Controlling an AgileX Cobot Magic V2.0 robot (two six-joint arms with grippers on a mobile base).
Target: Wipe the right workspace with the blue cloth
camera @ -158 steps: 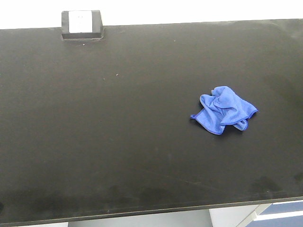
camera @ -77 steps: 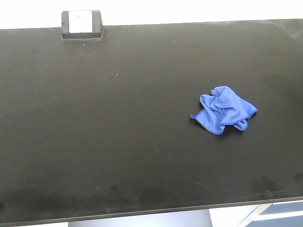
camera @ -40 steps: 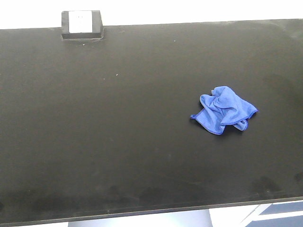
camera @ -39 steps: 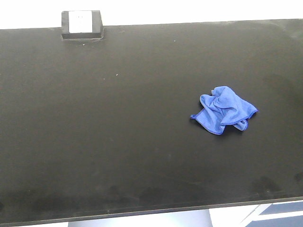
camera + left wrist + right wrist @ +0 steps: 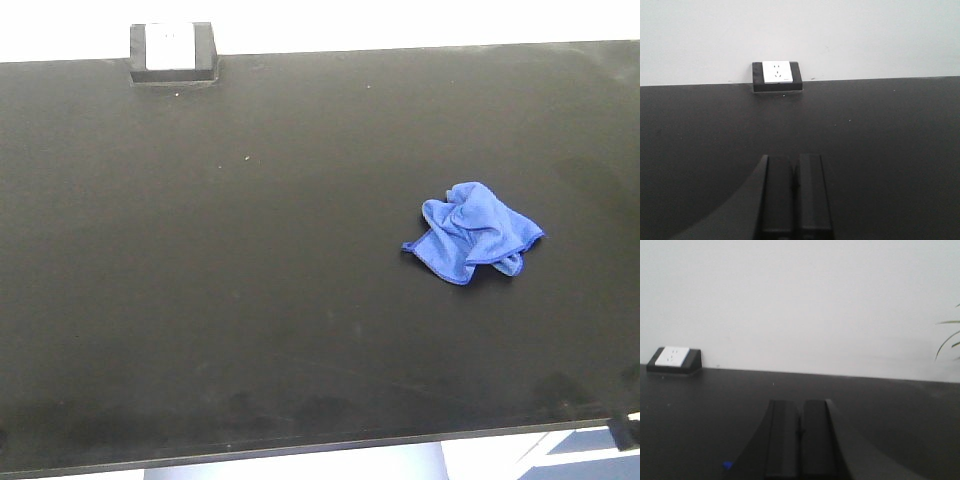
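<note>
Both pincers are seen closed and empty: the left gripper (image 5: 795, 187) faces the socket box (image 5: 777, 76), and the right gripper (image 5: 800, 440) is held back from the blue cloth (image 5: 473, 233), crumpled right of centre on the right workspace (image 5: 250, 280). A closed approach could push the cloth aside.

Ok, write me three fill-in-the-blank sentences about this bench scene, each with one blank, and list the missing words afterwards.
1. The small crumpled microfibre cloth lying on the wide matte black benchtop is ____ in colour.
2. The small black socket box at the benchtop's back edge has a ____ face.
3. In its wrist view the left gripper has its fingers pressed ____, and so does the right gripper.

Missing words: blue; white; together
</note>
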